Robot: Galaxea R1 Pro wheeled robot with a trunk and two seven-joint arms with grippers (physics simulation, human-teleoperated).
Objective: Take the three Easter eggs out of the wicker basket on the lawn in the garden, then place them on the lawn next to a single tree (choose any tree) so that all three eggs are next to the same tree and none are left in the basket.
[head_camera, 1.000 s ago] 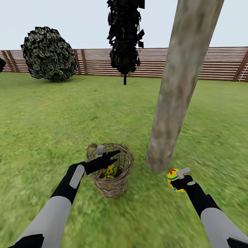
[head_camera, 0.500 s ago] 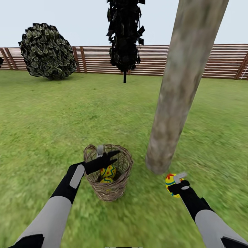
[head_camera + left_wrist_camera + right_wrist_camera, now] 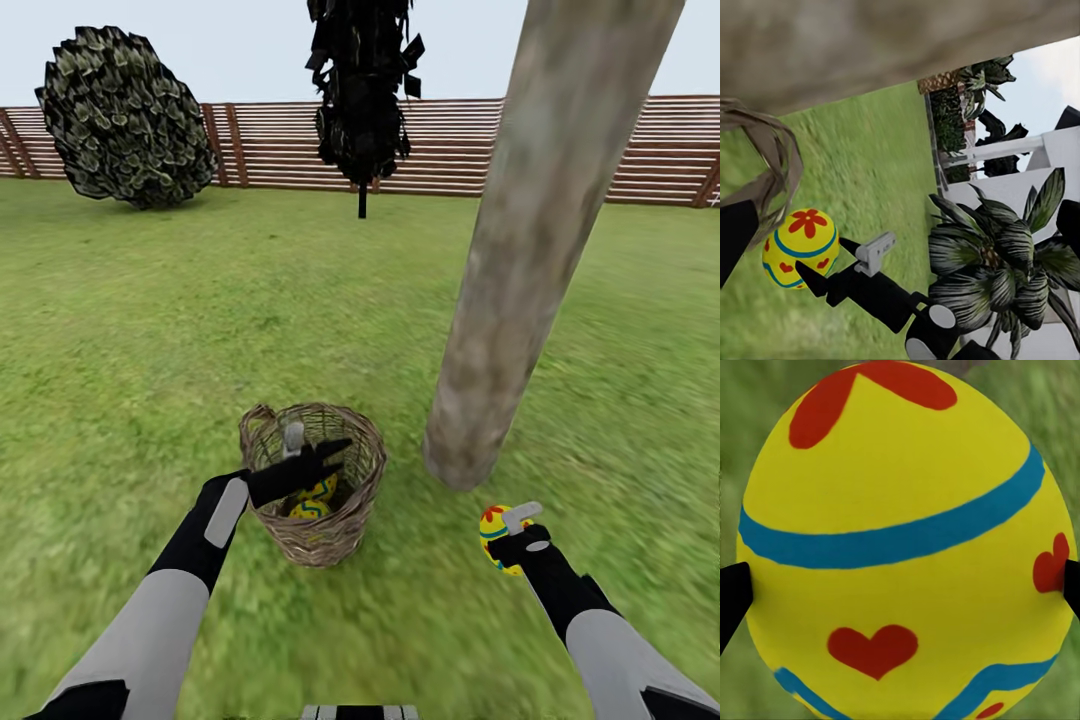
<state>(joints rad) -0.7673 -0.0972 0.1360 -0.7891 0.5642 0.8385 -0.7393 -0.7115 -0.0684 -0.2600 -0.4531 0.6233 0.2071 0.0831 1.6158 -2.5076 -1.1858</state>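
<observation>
At five o'clock from the tree [image 3: 520, 290], the right gripper [image 3: 512, 535] jaws clamp one Easter egg [image 3: 494, 528] above the lawn [image 3: 150, 330]. Left gripper [image 3: 315, 452] jaws, spread apart, hover over the wicker basket [image 3: 330, 525] holding two eggs [image 3: 318, 492].

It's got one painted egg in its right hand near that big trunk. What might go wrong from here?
The Easter egg sits between the right end effector fingertips above the lawn; let go from there, it may roll away from the tree.

The left end effector hangs over the wicker basket; reaching for the eggs inside could tip it.
</observation>
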